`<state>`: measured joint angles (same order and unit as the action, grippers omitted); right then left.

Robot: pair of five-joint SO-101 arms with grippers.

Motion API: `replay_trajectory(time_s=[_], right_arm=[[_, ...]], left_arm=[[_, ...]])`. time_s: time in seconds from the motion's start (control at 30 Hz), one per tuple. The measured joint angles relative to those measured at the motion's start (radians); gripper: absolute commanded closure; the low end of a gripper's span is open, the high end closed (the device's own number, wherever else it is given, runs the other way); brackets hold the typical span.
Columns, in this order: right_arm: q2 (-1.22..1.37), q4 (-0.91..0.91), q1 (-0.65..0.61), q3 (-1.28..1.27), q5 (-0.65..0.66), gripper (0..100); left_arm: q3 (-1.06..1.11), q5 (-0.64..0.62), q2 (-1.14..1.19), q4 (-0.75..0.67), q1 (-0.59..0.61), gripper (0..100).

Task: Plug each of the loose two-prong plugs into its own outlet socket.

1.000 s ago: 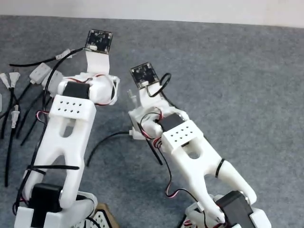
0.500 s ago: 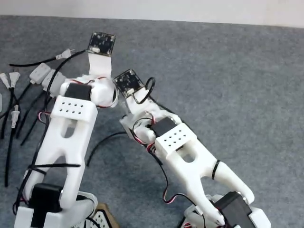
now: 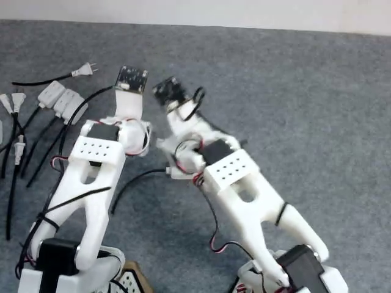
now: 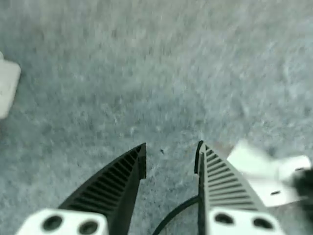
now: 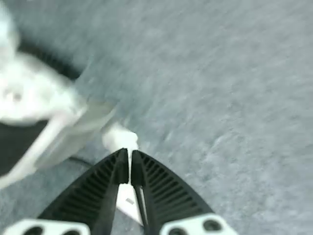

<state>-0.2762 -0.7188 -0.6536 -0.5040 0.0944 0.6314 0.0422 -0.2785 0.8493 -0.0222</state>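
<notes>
My right gripper is shut on a white two-prong plug, whose end pokes out past the fingertips. An outlet socket's black cord runs across the carpet between the two arms. My left gripper hangs open just above the carpet, with a stretch of the black cord under its jaws and a blurred white piece close beside one finger. In the high view the left arm and right arm have their wrists close together. White outlet sockets and a loose plug lie far left.
More loose plugs and another plug lie with tangled black cords at the table's left edge. A white socket corner shows in the left wrist view. Grey carpet stretches open to the right and far side.
The right arm's wrist barely moved, staying beside the left wrist. The left wrist drew back toward its base.
</notes>
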Motion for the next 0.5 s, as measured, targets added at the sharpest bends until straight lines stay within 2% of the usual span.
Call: replay_trajectory(time_s=[0.3,0.5], right_arm=[[0.000,-0.015,0.008,0.014,0.002,99.1],[0.000,-0.021,0.015,-0.063,0.098,99.1]], left_arm=[[0.003,0.017,0.000,-0.014,0.021,81],[-0.031,0.034,0.000,-0.031,0.115,81]])
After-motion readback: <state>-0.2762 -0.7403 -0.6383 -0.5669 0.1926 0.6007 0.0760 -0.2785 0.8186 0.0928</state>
